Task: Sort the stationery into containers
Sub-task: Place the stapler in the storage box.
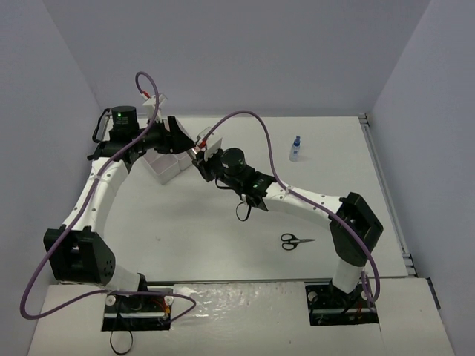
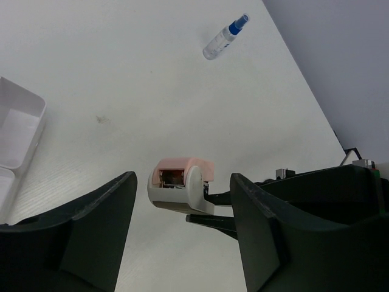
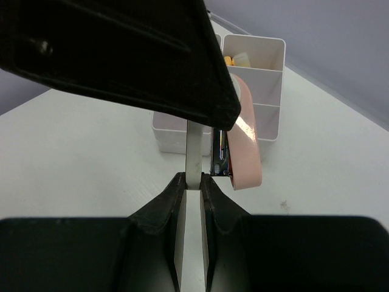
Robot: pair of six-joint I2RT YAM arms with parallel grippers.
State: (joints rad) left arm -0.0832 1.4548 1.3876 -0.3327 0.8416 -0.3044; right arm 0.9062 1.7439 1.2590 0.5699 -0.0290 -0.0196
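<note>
White plastic tray [image 3: 267, 67], square-celled with thin glossy walls, holds yellow pieces [image 3: 230, 60] in one cell; some other cells look empty. One rounded pink-and-white stapler [image 3: 246, 146], metal showing inside, is near the tray, pinched by its white plate in the right gripper [image 3: 193, 182]. Left gripper [image 2: 182, 177] gapes wide, empty. One black-handled scissors [image 1: 297, 241] and one clear, blue-capped bottle [image 2: 225, 38] lie on the matte table [image 1: 185, 222].
</note>
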